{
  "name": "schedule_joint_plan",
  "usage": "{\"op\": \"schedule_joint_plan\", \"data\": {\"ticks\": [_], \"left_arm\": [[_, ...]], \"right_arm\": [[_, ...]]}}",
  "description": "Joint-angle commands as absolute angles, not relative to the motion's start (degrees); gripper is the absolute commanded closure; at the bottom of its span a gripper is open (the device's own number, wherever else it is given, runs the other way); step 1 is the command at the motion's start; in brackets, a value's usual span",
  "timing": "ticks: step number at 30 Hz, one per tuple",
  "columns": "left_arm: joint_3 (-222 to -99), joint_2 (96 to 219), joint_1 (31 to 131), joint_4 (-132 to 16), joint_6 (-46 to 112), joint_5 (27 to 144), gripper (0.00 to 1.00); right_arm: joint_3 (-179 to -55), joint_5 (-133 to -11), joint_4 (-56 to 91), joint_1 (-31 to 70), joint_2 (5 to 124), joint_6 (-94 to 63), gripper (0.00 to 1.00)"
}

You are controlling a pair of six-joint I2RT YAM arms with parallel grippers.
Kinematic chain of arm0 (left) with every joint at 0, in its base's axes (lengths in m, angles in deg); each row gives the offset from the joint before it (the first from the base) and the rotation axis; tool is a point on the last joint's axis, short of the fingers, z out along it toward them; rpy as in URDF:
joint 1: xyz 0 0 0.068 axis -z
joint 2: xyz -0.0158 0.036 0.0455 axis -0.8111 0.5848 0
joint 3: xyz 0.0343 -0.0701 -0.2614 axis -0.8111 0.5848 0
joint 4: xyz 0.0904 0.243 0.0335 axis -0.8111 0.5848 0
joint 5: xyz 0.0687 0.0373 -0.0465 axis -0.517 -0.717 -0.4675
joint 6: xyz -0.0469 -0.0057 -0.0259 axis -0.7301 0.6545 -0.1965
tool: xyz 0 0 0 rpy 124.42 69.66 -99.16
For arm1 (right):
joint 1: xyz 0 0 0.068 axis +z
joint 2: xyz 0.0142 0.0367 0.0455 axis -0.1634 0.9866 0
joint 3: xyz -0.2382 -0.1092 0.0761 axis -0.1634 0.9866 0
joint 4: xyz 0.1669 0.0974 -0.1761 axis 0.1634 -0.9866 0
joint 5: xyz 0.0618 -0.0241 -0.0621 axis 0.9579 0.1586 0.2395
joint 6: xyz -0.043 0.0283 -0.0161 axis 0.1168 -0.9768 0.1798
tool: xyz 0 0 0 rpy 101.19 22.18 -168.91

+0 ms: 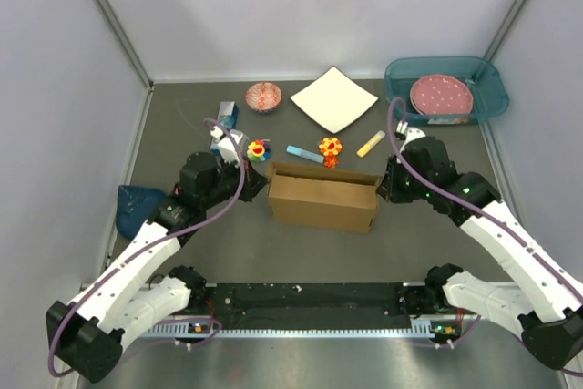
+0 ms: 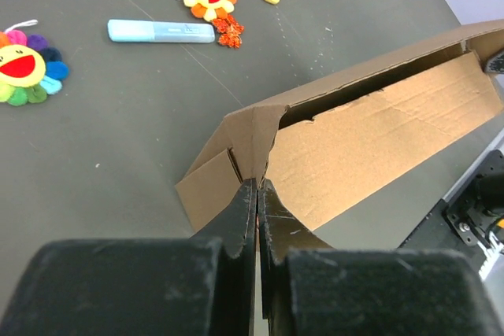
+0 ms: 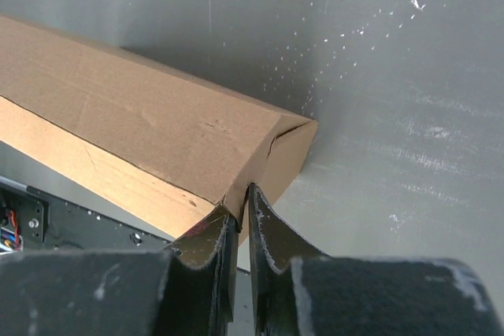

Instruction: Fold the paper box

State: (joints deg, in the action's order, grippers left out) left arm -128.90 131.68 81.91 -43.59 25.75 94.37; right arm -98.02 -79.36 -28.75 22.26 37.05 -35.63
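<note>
The paper box (image 1: 323, 198) is held half-formed above the middle of the counter (image 1: 228, 243), long side facing the arms, top open, and the 2 arms meet it at opposite ends. The left pincer (image 2: 257, 194) is pressed together on the thin folded flap at the box's left corner. The right pincer (image 3: 240, 206) is nipped on the cardboard edge at the right corner, with only a slit between its fingers.

The step looks like squaring up the end walls. To do it well, both grips should stay firm right on the creases while the 2 ends are turned inward evenly. A lopsided pull would likely twist the long wall or tear the slit. Lowering it too far from the arms risks setting the box on the flower toy (image 1: 330, 148) and blue pen (image 1: 305, 153) just behind it.
</note>
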Motion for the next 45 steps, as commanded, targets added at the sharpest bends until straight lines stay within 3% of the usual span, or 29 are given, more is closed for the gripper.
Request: {"op": "schedule_joint_plan", "data": {"ticks": [1,16,28,45], "left_arm": [[-126.7,130.6,85.0,-41.2,28.3,88.6,1.0],[-125.1,131.9,95.8,-42.9,25.6,75.0,1.0],[-126.0,135.0,98.4,-41.8,26.4,69.9,1.0],[-123.7,135.6,100.3,-41.5,25.7,63.9,1.0]], "right_arm": [[-101.2,-75.8,-30.1,22.9,37.5,-37.3,0.91],[-103.1,-73.4,-30.1,22.4,38.8,-40.2,0.94],[-104.4,-67.6,-30.2,17.7,38.7,-40.3,1.0],[-107.2,-60.9,-32.1,15.0,38.4,-40.4,1.0]]}}
